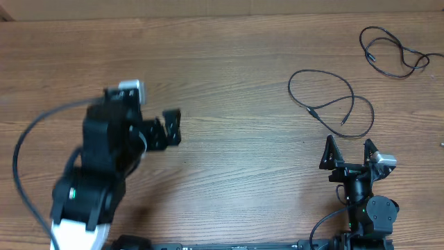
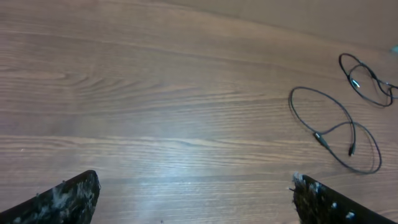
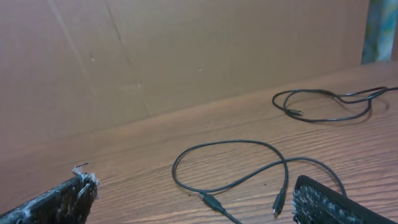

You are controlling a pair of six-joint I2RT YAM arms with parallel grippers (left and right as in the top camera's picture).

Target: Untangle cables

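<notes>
Left arm (image 1: pixel 97 173), raised toward the overhead camera and blurred, fills the lower left of that view; its thick black lead (image 1: pixel 28 139) arcs out to the left. Left gripper (image 1: pixel 173 128) points right above the table (image 1: pixel 222 62), jaws spread wide with nothing between them. In the left wrist view its two worn fingers (image 2: pixel 68 199) sit at the bottom corners, with wood grain showing across the gap.

Right gripper (image 1: pixel 349 147) stands low at the table's near right edge. Its jaws are likewise wide apart and grip nothing, and its tips are aimed toward the cables.

Near cable (image 1: pixel 310 109) lies flat on the table just beyond the right gripper, apart from its tips. It forms two loops, crossing like a figure eight, with each end carrying a small plug. In the right wrist view one plug (image 3: pixel 277 208) lies just beside the right-hand finger (image 3: pixel 329 202), and a narrow gap is visible between them.

Far cable (image 1: pixel 401 48) lies in the far right corner of the table as a looser bunch of overlapping loops. It is well apart from the near cable and from both grippers, so the two cables do not touch.

Brown board (image 3: pixel 186 56) rises behind the table's far edge.
</notes>
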